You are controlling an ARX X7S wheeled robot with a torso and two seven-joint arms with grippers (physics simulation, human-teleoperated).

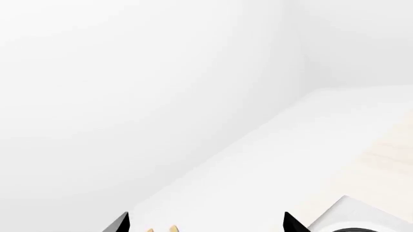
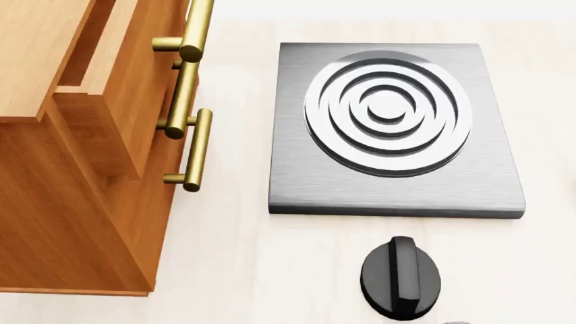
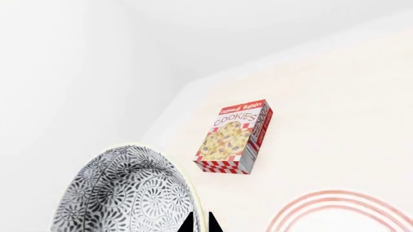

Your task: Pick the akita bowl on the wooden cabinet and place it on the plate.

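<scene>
In the right wrist view, the akita bowl [image 3: 129,193], with its dense dark floral pattern, is held up above the pale counter. My right gripper [image 3: 199,223] is shut on its rim, one black tip on each side of the pale edge. The plate [image 3: 342,212], with red-pink rings, lies on the counter below and to one side of the bowl. In the head view, the wooden cabinet [image 2: 81,169] stands at the left with one drawer pulled out; neither the bowl nor the arms show there. My left gripper [image 1: 205,223] is open with nothing between its tips, facing a white wall.
A grey square burner [image 2: 396,128] with raised rings lies right of the cabinet, a black knob [image 2: 402,277] in front of it. Brass handles [image 2: 196,148] stick out from the cabinet. A cookies box [image 3: 233,137] lies flat on the counter beyond the plate.
</scene>
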